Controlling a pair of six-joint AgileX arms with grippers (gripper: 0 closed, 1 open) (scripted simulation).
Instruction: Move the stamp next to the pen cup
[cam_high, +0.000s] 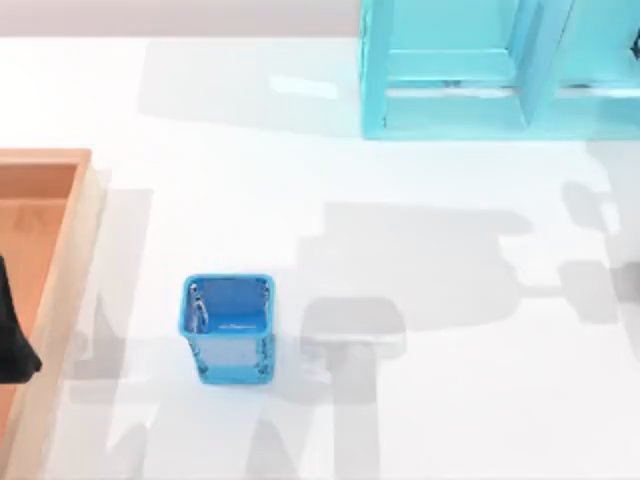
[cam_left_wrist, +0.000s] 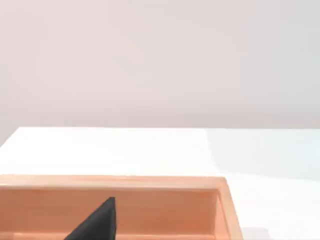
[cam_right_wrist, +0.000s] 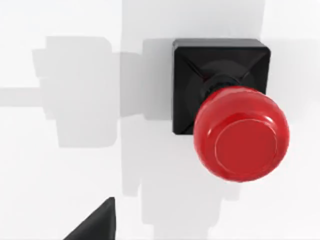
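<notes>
**Right arm poised over the stamp, cup waiting across the table**

Directly under the right arm's wrist camera stood the stamp (cam_right_wrist: 222, 100), upright on the white table (cam_high: 420, 400), its black square base flat and its red knob facing up. One dark fingertip (cam_right_wrist: 97, 222) of the right gripper edged into that view, off to one side of the stamp and not touching it. I could not tell how far the fingers were spread, and nothing appeared to be in them.

The pen cup (cam_high: 229, 327) stood upright in the left half of the table in the top view, with bare table all round it and a wooden tray (cam_high: 75, 260) further to its left. A cyan shelf unit (cam_high: 450, 80) sat at the far edge, well apart from both.

By my reckoning the grasp had not yet been made. To do it well, the right gripper needed to centre over the knob, come straight down with a finger on each side, and close squarely so the stamp would not tip. The open table to the right of the cup looked the easiest spot to set it down.

The left arm (cam_high: 12, 330) sat parked over the tray, a dark fingertip (cam_left_wrist: 97, 222) showing against the tray's wall.
</notes>
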